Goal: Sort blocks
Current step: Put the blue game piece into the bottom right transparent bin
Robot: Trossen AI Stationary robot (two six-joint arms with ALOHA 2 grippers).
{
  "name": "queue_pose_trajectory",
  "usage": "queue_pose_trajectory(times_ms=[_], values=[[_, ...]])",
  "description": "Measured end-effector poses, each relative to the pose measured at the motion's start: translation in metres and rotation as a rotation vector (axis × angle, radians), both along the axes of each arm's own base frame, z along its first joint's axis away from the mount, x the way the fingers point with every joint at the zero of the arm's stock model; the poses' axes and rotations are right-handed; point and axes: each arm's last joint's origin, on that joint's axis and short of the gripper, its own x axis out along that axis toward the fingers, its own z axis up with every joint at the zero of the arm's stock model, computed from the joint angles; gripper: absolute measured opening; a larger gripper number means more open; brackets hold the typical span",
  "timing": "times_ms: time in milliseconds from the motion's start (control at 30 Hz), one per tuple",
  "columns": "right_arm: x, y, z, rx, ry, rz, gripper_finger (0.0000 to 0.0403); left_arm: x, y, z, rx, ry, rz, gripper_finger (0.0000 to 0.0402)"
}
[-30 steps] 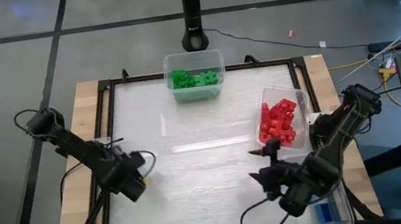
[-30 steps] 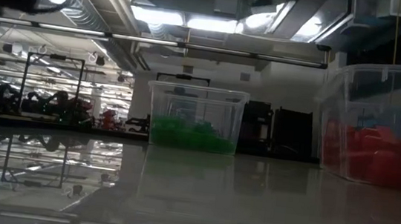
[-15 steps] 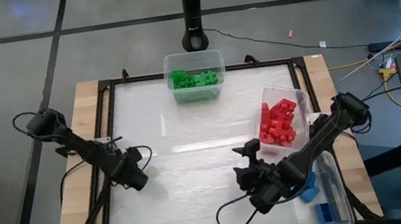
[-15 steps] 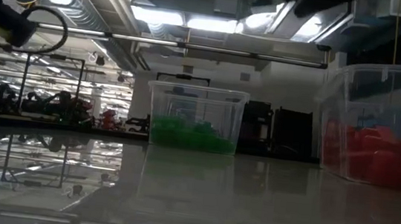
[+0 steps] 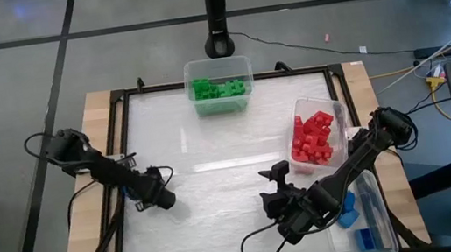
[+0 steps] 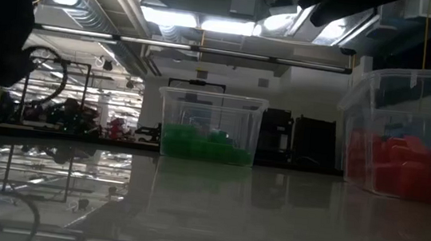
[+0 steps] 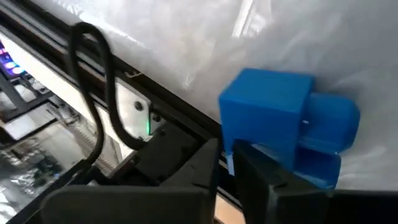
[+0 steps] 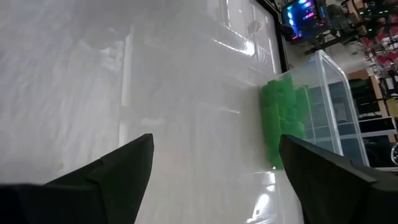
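High view, progress: we see green blocks (image 5: 219, 88) gathered in the tub (image 5: 222, 104) at the far edge of the worktop (image 5: 217, 189), red blocks (image 5: 314, 137) in the tub (image 5: 337, 115) on the right side, and some blue blocks (image 5: 348, 212) in a third tub (image 5: 377, 211) at the right near corner. No loose block shows on the white surface, so we judge the sorting nearly finished.

High view, arms: the left end effector (image 5: 165, 198) is low over the left part of the worktop; the right end effector (image 5: 271, 186) hangs near the middle front, pointing away from the blue tub.

Low view: only the green and red tubs stand on the surface; both arms are dark shapes at the top.

Left wrist view: the fingers (image 7: 186, 168) of the left end effector are pressed close, pinching a blue block (image 7: 280, 124) just above the worktop. We think this one is left to carry to the blue tub.

Right wrist view: the right fingers (image 8: 118, 165) are spread wide with nothing between them, looking across to the green tub.
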Motion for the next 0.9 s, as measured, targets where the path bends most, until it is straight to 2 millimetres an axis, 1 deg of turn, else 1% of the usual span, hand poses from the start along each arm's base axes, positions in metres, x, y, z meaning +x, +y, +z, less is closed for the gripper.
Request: queue_pose_trajectory(times_ms=[167,300,600,767,900], values=[[0.000,0.001,0.000,0.018,0.012,0.008,0.0344,0.003,-0.002,-0.015,-0.084,0.078,-0.070,0.0005],[0.000,0.001,-0.001,0.035,0.023,0.014,0.0344,0.009,-0.006,-0.014,-0.099,0.079,-0.076,0.0004],[0.000,0.002,0.000,0.044,0.017,0.016,0.0344,0.035,-0.021,0.011,-0.229,-0.195,0.017,0.0005],[0.001,0.002,0.000,0.052,0.007,0.016,0.0344,0.052,-0.023,0.016,-0.288,-0.321,0.039,0.0002],[0.002,0.002,0.000,0.046,-0.005,0.012,0.0344,0.068,-0.023,0.019,-0.342,-0.448,0.012,0.0004]])
